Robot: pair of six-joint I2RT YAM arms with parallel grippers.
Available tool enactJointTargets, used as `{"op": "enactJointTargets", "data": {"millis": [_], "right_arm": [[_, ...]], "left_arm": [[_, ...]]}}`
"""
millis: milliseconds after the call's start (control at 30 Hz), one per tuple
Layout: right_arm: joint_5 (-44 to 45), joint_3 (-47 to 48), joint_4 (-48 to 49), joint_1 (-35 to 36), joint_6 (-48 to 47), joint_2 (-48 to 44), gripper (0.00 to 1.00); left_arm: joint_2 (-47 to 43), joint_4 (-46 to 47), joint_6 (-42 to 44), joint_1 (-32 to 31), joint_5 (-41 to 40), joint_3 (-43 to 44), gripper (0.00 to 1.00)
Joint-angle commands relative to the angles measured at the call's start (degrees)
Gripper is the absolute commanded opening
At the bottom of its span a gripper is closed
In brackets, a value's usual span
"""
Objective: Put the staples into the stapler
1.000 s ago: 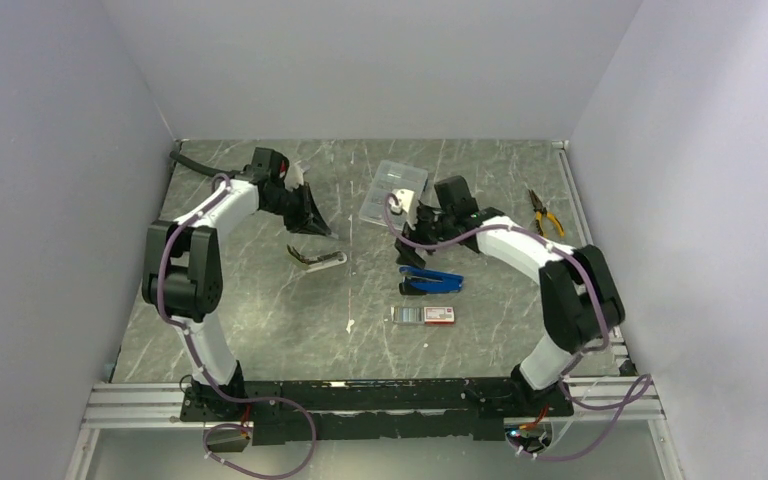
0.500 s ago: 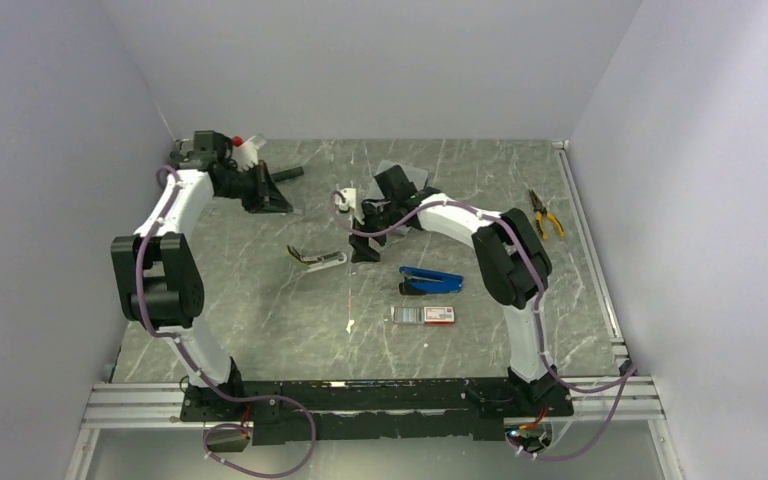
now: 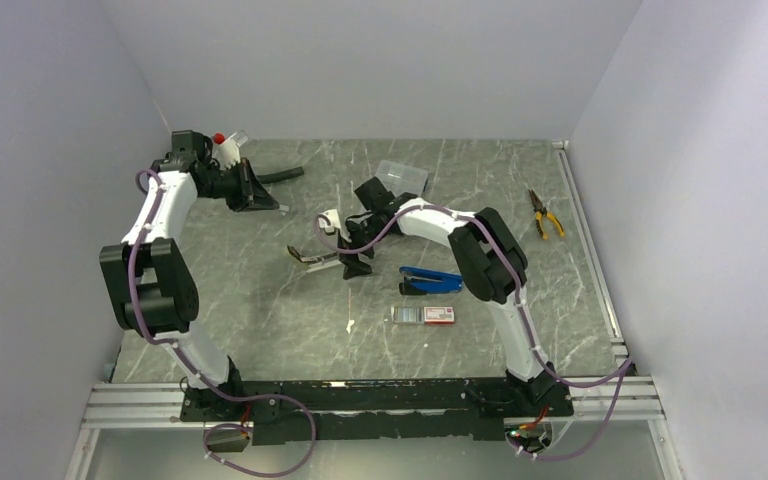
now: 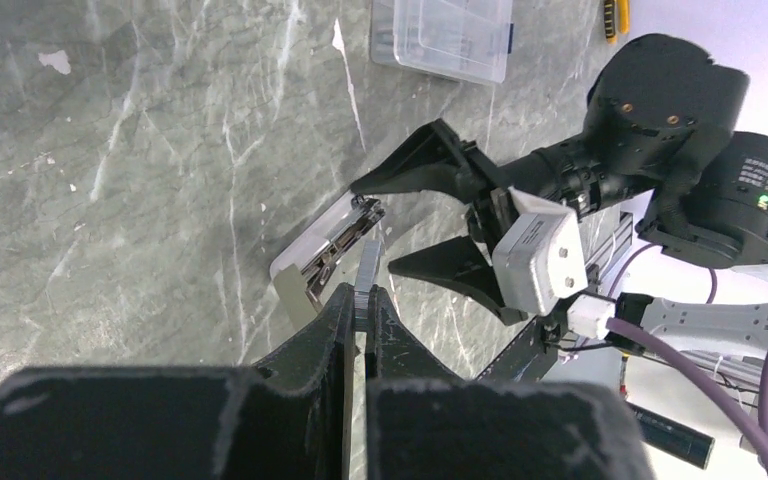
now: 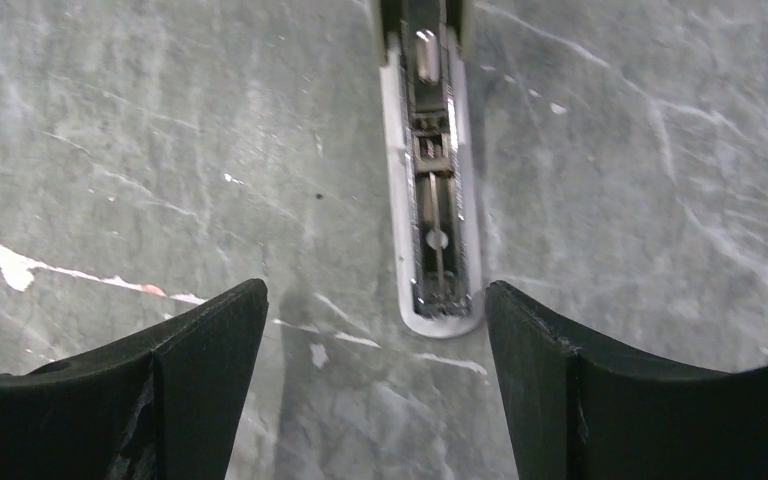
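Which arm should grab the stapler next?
Right, probably: the right gripper is open right at the end of the stapler. The left gripper is shut on staples, farther away.

You face a grey marble-pattern table [image 3: 260,300] with white veins. Plain pale walls enclose it: left wall [image 3: 50,150], back wall [image 3: 380,60], right wall [image 3: 700,200]. An aluminium rail [image 3: 130,405] runs along the near edge. Lighting is even, with soft shadows.
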Motion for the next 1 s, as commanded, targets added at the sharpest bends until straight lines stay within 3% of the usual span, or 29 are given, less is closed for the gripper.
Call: {"op": "enactJointTargets", "data": {"millis": [0,333,567,733,967], "right_arm": [[-3.97,-0.99,0.6,1.49,-1.04,-1.36,0.83],[-1.68,-7.77,3.57,3.7,4.82,-6.34,0.8],[-1.32,-9.8,4.57,4.29,9.49,-8.55,0.8],[3.42,-11.96,4.51,2.23,10.43,-12.77,0.8],[4.18,-18.52,2.09,-5.31,9.54,-24.08,0.81]], "left_arm": [[-3.65,0.34,2.71,-0.02,2.68,-0.23,0.03],[-4.3,-2.94,5.44,-0.02,5.05,-1.09,0.03],[-4.04,-8.29,12.47,-1.51,8.76,-1.61,0.03],[-4.8,-13.39,19.37,-6.81,6.71,0.67,0.03],[0.39,-15.75,19.02,-16.81,2.88,2.76,0.03]]}}
